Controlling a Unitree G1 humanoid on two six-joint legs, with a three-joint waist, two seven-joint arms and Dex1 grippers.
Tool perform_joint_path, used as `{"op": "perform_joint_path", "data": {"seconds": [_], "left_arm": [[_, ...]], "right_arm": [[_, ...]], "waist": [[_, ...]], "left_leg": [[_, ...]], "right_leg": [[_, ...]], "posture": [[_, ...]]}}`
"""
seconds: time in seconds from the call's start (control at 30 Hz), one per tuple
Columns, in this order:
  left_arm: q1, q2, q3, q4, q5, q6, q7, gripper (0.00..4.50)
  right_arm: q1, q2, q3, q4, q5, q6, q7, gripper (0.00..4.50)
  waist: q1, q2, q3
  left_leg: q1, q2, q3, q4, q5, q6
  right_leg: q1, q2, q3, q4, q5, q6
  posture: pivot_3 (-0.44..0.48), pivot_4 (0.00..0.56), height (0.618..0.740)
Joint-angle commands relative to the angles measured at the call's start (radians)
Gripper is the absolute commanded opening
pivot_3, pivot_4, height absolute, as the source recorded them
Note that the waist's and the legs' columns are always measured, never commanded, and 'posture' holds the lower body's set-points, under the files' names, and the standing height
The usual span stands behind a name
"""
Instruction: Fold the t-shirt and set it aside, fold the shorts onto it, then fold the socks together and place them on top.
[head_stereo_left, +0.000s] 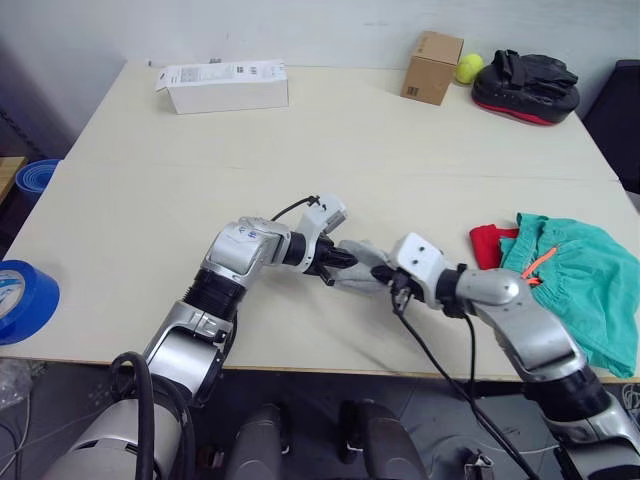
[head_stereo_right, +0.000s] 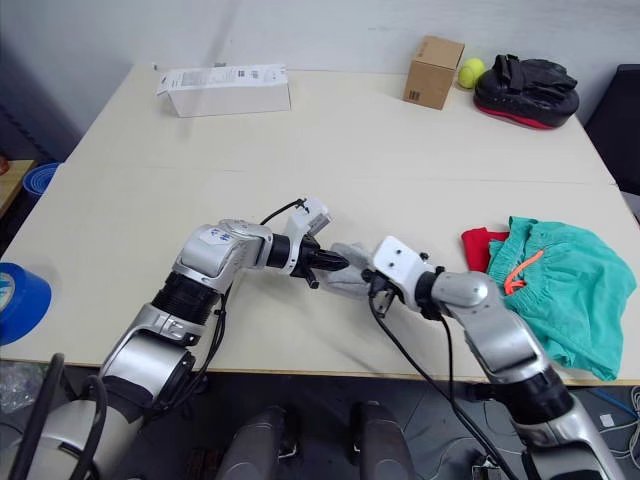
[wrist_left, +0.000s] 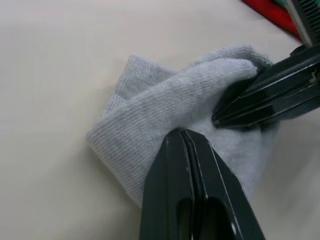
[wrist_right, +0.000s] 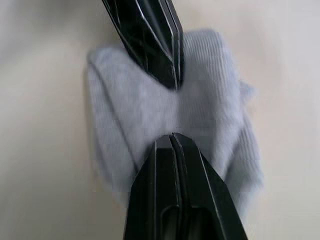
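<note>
Socks (wrist_left: 165, 115), grey and bunched, lie on your counter (head_stereo_left: 300, 170) near its front edge. Your left tool (wrist_left: 182, 137) has its fingers pressed together, pinching the sock fabric. Your right tool (wrist_right: 171, 142) is likewise clamped onto it from the opposite side. Shorts (head_stereo_left: 585, 280) lie over the t-shirt (head_stereo_left: 490, 245) to the right.

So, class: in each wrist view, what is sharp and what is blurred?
Left wrist view: the grey sock weave is crisp, the left claw base soft. Right wrist view: the right claw tip is sharp, the sock edges blurred.
</note>
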Motion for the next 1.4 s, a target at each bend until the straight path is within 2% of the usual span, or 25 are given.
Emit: {"op": "perform_joint_path", "data": {"seconds": [0.03,0.07,0.17,0.3,0.53,0.7,0.87,0.97,1.2,1.4], "left_arm": [[0.008,0.007,0.006,-0.030,0.000,0.005,-0.003,0.02],[0.009,0.008,0.006,-0.031,0.000,0.005,-0.004,0.02],[0.012,0.009,0.003,-0.035,-0.002,0.004,-0.009,0.00],[0.011,0.009,0.005,-0.039,-0.004,0.006,-0.011,0.00],[0.007,0.008,0.007,-0.040,-0.004,0.006,-0.010,0.00],[0.007,0.014,0.008,-0.049,-0.005,0.015,-0.010,0.00],[0.007,0.019,0.011,-0.053,-0.004,0.020,-0.005,0.00],[0.011,0.023,0.012,-0.062,-0.005,0.025,-0.002,0.00],[0.014,0.029,0.015,-0.074,-0.005,0.035,0.007,0.00],[0.025,0.031,0.020,-0.094,-0.008,0.047,0.015,0.00]], "right_arm": [[0.048,-0.034,-0.118,-0.080,0.076,0.088,0.016,0.00],[0.056,-0.030,-0.155,-0.103,0.116,0.129,0.018,0.00],[0.063,0.010,-0.301,-0.176,0.292,0.332,0.012,0.61],[0.088,0.071,-0.481,-0.216,0.517,0.622,-0.010,2.00],[0.084,0.319,-0.684,-0.159,0.669,0.952,-0.148,4.49],[0.011,0.474,-0.795,0.003,0.740,0.983,-0.332,4.49],[-0.100,0.580,-0.900,0.196,0.774,0.983,-0.547,4.49],[-0.155,0.621,-0.932,0.291,0.777,0.983,-0.627,4.49],[-0.188,0.662,-0.863,0.355,0.774,0.983,-0.692,4.49],[-0.211,0.668,-0.793,0.402,0.745,0.977,-0.668,4.49]], "waist": [[0.006,0.000,0.000],[0.007,0.000,0.000],[0.006,0.000,0.000],[0.008,0.000,0.000],[0.005,0.000,0.000],[0.003,0.000,0.000],[-0.006,0.001,-0.001],[-0.018,0.002,-0.001],[-0.034,0.003,-0.003],[-0.050,0.003,-0.004]], "left_leg": [[0.000,0.000,0.000,0.000,0.000,0.000],[0.000,0.000,0.000,0.000,0.000,0.001],[0.000,0.000,0.000,0.000,0.000,0.001],[0.000,0.001,-0.002,-0.001,0.000,0.002],[0.000,0.001,-0.001,-0.001,-0.001,0.003],[0.000,0.001,-0.001,-0.001,-0.001,0.003],[0.000,0.001,-0.001,-0.002,-0.001,0.003],[0.000,0.001,-0.001,-0.002,-0.001,0.003],[0.002,0.001,-0.001,-0.003,-0.001,0.003],[0.002,0.002,-0.001,-0.004,0.000,0.001]], "right_leg": [[0.000,0.000,0.000,0.000,0.000,0.000],[0.000,0.000,0.000,0.000,0.000,0.000],[0.000,0.000,0.000,0.000,0.000,0.000],[0.000,0.001,-0.001,0.001,0.000,-0.001],[0.000,0.000,0.000,0.000,0.000,-0.001],[-0.001,0.000,0.000,0.001,0.000,-0.001],[-0.001,0.000,0.000,0.001,0.000,-0.001],[0.000,-0.001,0.000,0.001,0.000,-0.001],[0.000,0.000,0.000,0.002,0.000,-0.001],[0.000,0.001,0.000,0.002,0.000,-0.001]], "posture": [[0.000,0.150,0.740],[0.000,0.150,0.740],[0.000,0.150,0.740],[0.000,0.150,0.740],[0.000,0.150,0.740],[0.000,0.150,0.740],[0.000,0.150,0.740],[0.000,0.150,0.740],[0.000,0.150,0.740],[0.000,0.150,0.740]]}}
